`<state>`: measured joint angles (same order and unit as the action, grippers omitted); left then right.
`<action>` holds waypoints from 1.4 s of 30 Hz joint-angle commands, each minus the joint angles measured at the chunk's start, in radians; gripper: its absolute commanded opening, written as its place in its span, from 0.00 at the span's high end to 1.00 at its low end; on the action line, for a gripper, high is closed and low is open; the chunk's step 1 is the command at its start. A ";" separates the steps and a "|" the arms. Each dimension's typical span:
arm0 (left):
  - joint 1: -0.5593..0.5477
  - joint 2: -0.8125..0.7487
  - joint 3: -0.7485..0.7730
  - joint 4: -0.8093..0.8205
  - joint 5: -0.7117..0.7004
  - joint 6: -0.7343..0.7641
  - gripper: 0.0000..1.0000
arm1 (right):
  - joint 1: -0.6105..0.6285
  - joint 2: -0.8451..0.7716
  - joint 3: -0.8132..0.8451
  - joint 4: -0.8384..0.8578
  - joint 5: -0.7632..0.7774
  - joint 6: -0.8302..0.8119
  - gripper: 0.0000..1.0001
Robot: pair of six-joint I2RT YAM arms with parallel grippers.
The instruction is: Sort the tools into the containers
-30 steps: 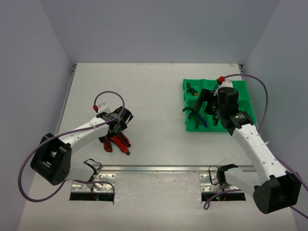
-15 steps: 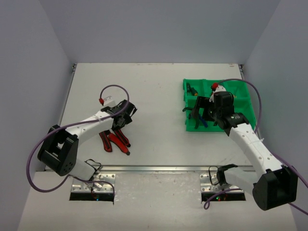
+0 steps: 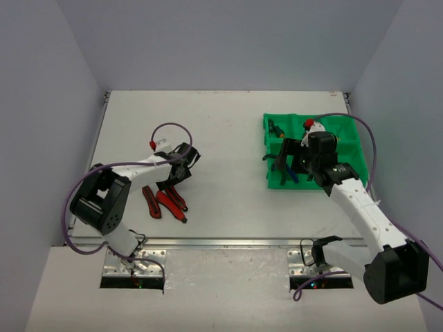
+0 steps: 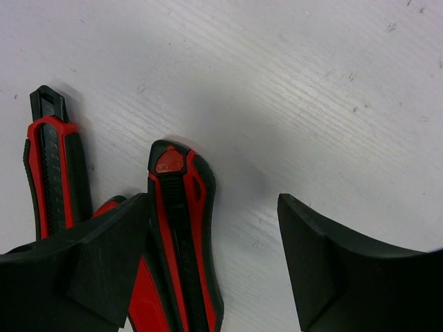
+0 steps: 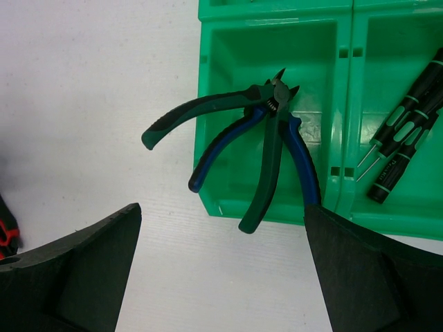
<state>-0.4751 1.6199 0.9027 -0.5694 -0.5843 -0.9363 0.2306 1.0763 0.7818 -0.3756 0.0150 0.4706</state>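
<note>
From above, the left gripper (image 3: 177,170) hung low over the white table (image 3: 221,124), left of its middle. Its jaws were spread over a cluster of red-and-black plastic-handled cutters (image 3: 166,200) lying toward the near edge. The right gripper (image 3: 286,160) stood wide open at the near left corner of the bright green plastic tray (image 3: 346,131), which sat by the table's right edge.

In the left wrist view, the two black fingers (image 4: 90,277) straddled one cutter (image 4: 183,235) lying flat on the table. The right-hand finger stood well apart from it. The left-hand finger overlapped its edge, and whether it touched could not be told. A second cutter (image 4: 52,173) lay just outside the jaws, beside the first.

In the right wrist view, the jaws were spread as wide as they go and held nothing. Between them lay two green-and-blue-handled pliers (image 5: 277,131), heads in the tray's near left compartment and handles reaching over its wall (image 5: 228,200) above the table. Thin black-and-green screwdrivers (image 5: 398,145) lay in the next compartment.
</note>
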 commanded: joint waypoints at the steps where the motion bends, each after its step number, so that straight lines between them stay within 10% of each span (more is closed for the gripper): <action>1: 0.012 -0.010 -0.015 0.044 -0.009 -0.004 0.29 | -0.001 -0.010 -0.006 0.047 -0.011 -0.009 0.01; 19: 0.012 0.079 -0.107 0.217 0.145 -0.016 0.40 | -0.001 0.001 -0.015 0.067 -0.053 0.002 0.01; 28: 0.010 0.063 -0.107 0.307 0.237 0.042 0.98 | -0.001 0.020 -0.027 0.105 -0.111 0.007 0.01; 36: -0.102 -0.085 -0.089 0.398 0.296 0.100 1.00 | 0.044 0.052 -0.155 0.504 -0.684 0.194 0.01; 42: -0.252 -0.204 -0.024 0.385 0.283 0.041 1.00 | 0.344 0.112 -0.100 0.563 -0.586 0.163 0.01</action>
<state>-0.6742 1.4989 0.8070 -0.2923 -0.3806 -0.8283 0.3784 1.1672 0.6223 0.0422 -0.5387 0.6283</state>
